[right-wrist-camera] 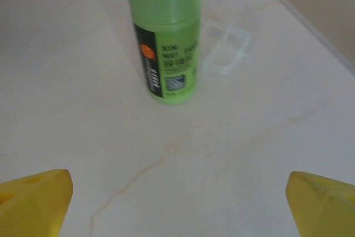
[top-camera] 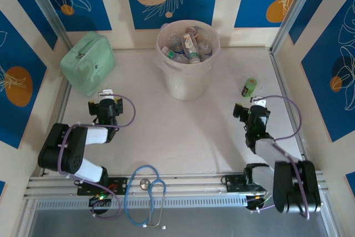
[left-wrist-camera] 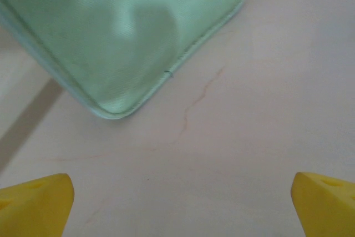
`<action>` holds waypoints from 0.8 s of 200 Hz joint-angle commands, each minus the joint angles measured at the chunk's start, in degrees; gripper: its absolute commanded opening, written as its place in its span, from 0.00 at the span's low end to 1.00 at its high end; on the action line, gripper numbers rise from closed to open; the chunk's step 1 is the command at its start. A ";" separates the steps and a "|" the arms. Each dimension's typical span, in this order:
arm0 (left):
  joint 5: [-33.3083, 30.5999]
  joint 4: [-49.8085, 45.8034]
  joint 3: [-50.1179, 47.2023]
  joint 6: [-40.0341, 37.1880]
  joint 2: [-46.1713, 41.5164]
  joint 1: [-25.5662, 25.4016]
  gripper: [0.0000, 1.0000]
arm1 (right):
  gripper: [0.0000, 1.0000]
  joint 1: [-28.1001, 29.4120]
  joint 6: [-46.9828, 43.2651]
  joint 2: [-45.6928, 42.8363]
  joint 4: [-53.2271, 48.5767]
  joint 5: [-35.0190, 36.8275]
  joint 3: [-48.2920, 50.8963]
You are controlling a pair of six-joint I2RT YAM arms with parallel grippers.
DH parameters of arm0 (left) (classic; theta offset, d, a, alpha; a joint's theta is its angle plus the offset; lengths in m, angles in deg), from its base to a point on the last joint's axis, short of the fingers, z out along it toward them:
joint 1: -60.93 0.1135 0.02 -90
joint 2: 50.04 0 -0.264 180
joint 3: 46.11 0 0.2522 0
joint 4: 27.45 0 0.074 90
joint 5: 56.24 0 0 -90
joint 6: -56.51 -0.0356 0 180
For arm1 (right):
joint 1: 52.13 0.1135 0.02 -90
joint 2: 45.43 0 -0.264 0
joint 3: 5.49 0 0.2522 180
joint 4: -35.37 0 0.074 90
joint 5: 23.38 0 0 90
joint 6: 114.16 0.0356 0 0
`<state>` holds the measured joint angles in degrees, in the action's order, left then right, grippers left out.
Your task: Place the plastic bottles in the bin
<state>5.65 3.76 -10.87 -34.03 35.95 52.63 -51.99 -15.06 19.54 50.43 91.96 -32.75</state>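
Observation:
The round cream-white bin [top-camera: 187, 79] stands at the back middle of the table, with several plastic bottles [top-camera: 187, 45] piled inside it. One green bottle [top-camera: 249, 87] [right-wrist-camera: 165, 37] with a dark label stands upright on the table at the right. My right gripper [top-camera: 250, 104] [right-wrist-camera: 177, 203] sits just in front of this bottle, open, its yellow fingertips [right-wrist-camera: 33, 201] wide apart with bare table between them. My left gripper [top-camera: 105, 101] [left-wrist-camera: 180, 206] is open too, over bare table near the pouch, holding nothing.
A mint-green zippered pouch [top-camera: 89, 62] [left-wrist-camera: 122, 31] lies at the back left, close to the left gripper. A small clear plastic lid [right-wrist-camera: 224, 51] lies right of the green bottle. A blue-tubed stethoscope [top-camera: 147, 192] rests at the near edge between the arm bases.

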 commanded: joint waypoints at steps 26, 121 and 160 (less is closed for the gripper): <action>14.42 9.23 -0.68 0.01 3.17 2.76 1.00 | 0.99 0.20 -2.90 18.73 25.61 -18.28 -4.39; 14.82 11.32 -1.00 -1.22 3.83 2.32 1.00 | 0.99 0.62 -2.60 22.12 18.20 -16.33 -9.92; 15.16 11.10 -0.82 -1.30 3.91 2.32 1.00 | 0.99 0.39 -2.51 22.22 17.81 -17.09 -10.15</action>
<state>19.42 13.29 -11.35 -34.07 39.41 54.80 -51.57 -17.35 42.51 68.48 75.96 -41.82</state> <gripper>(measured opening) 0.999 0.990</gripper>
